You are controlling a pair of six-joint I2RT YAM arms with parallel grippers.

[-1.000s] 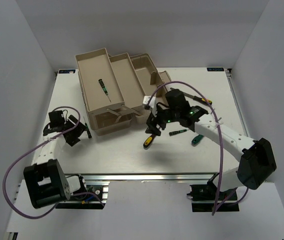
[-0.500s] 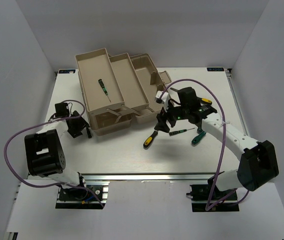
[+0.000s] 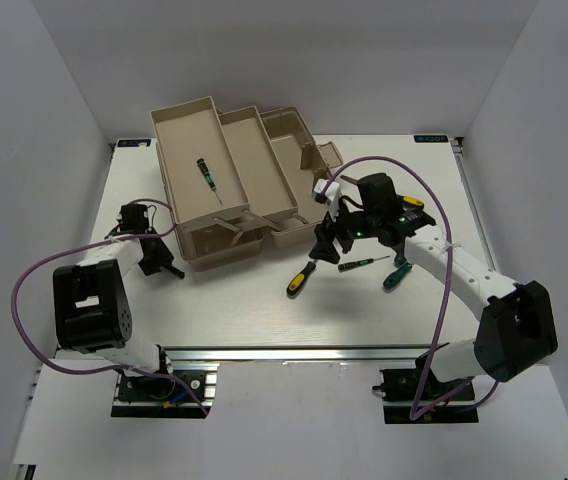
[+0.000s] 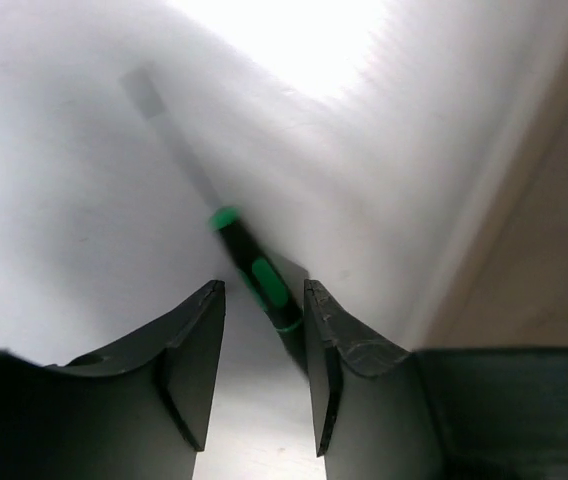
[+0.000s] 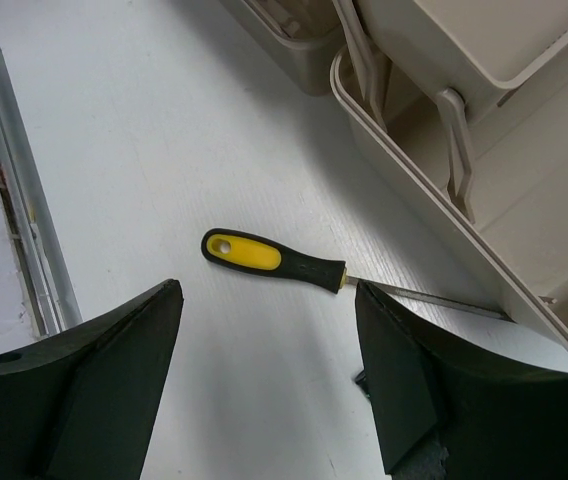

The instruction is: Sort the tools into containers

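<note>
Robot lab cell: white table (image 3: 244, 320) boxed by bare white walls (image 3: 44, 120), two arms (image 3: 454, 265) bolted to an aluminium rail (image 3: 294, 350).

short driver (image 4: 254, 275): blurred throughout; handle's rear end hidden behind a finger (image 4: 329, 380) of the left end effector (image 4: 263, 288)
yellow-handled screwdriver (image 5: 274, 262): shaft tip hidden under the toolbox (image 5: 524, 180) rim
toolbox: cut off by top and right edges of the right wrist view
yellow item (image 3: 415, 203): mostly hidden behind the right arm (image 3: 444, 262), kind unclear

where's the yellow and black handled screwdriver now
In the top view the yellow-and-black-handled screwdriver lies on the white table right of centre, in front of the beige plastic toolbox, by the right gripper.
</note>
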